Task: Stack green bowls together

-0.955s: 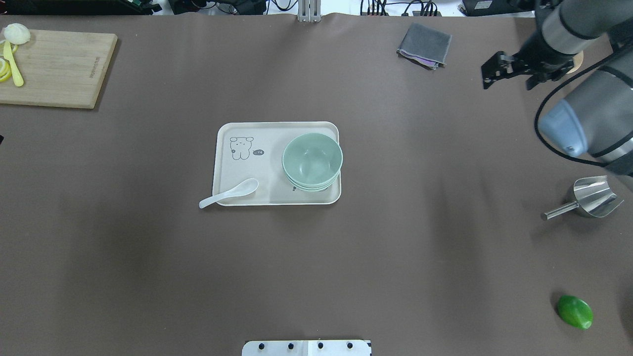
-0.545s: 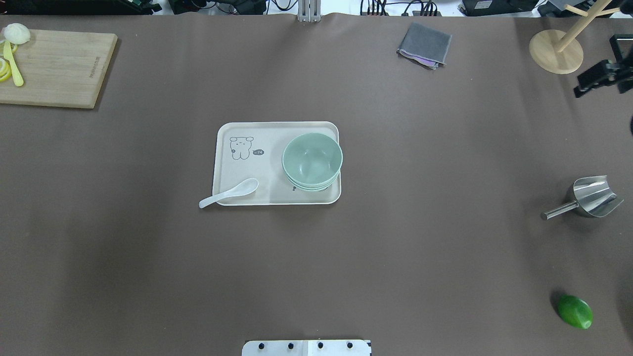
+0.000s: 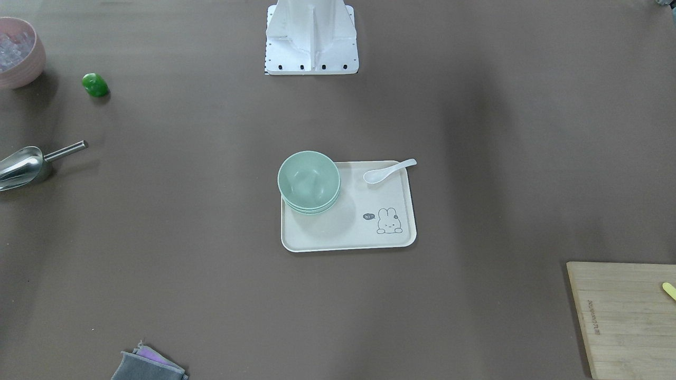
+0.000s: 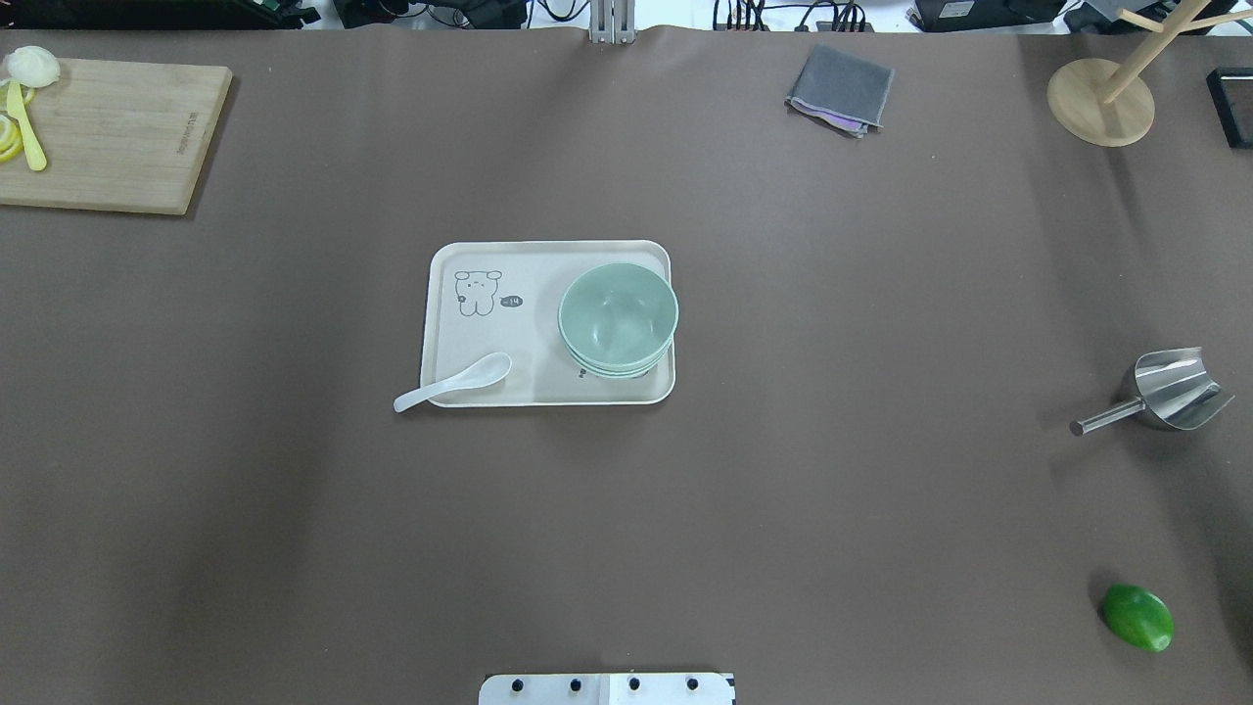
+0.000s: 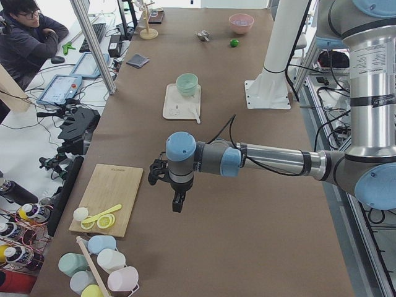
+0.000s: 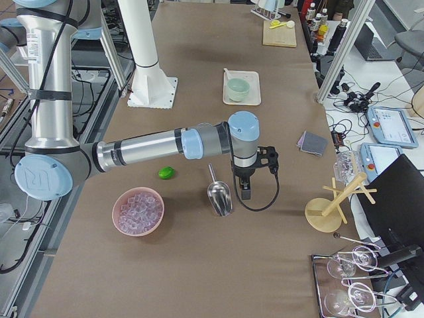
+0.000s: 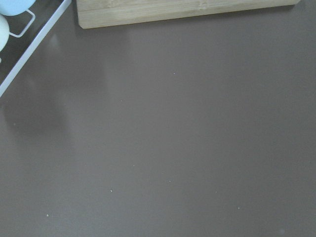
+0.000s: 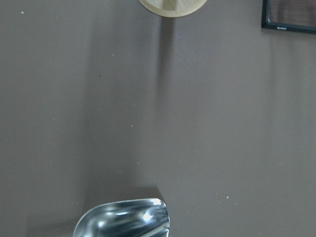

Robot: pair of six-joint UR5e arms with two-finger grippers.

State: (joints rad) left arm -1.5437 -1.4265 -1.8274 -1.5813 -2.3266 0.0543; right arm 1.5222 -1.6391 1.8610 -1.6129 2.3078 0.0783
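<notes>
The pale green bowls (image 4: 618, 318) sit nested in one stack on the right part of the cream tray (image 4: 533, 323). The stack also shows in the front view (image 3: 309, 182) and both side views (image 5: 187, 83) (image 6: 238, 88). My left gripper (image 5: 176, 203) hangs near the table by the cutting board, far from the bowls, and shows only in the left side view; I cannot tell if it is open. My right gripper (image 6: 244, 191) hangs by the metal scoop, shows only in the right side view, and I cannot tell its state.
A white spoon (image 4: 455, 384) lies on the tray's edge nearest me. A cutting board (image 4: 108, 132), grey cloth (image 4: 840, 90), wooden stand (image 4: 1101, 103), metal scoop (image 4: 1175, 392), dark-green lump (image 4: 1137, 617) and pink bowl (image 3: 16, 50) lie around the table's edges.
My right arm has drawn back to the right and left the overhead view, uncovering the wooden stand. The bowl stack has not moved.
</notes>
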